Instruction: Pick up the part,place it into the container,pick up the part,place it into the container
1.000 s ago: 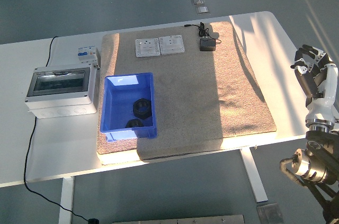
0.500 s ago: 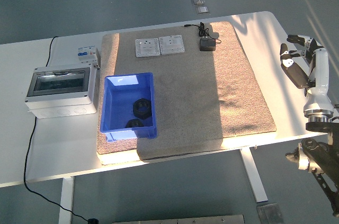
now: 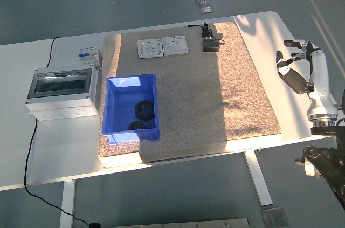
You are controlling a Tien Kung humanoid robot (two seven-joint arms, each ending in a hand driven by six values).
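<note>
From the head view, I have the blue container sitting on the left part of the tan mat, and both black parts are already inside it — one part near the middle of the bin, the second part close to the bin's near wall. I see no loose part left on the mat, so I judge the placing done, or very nearly.

My right hand is up over the table's right edge, off the mat and well apart from the bin. Its fingers are spread and loose, holding nothing. The left arm does not show at all.

On handling: the parts look like chunky threaded nuts, probably moulded plastic — stiff, fairly light, not fragile, though smooth black faces could slip. If I had to lift one again, I would pinch across two opposite outer flats and avoid hooking the bore, coming straight down so the bin walls do not catch the fingers.

Elsewhere, the grey distribution box stands left of the bin on the white table. Two switch plates and a black adapter lie at the mat's far end, clear of the work.
</note>
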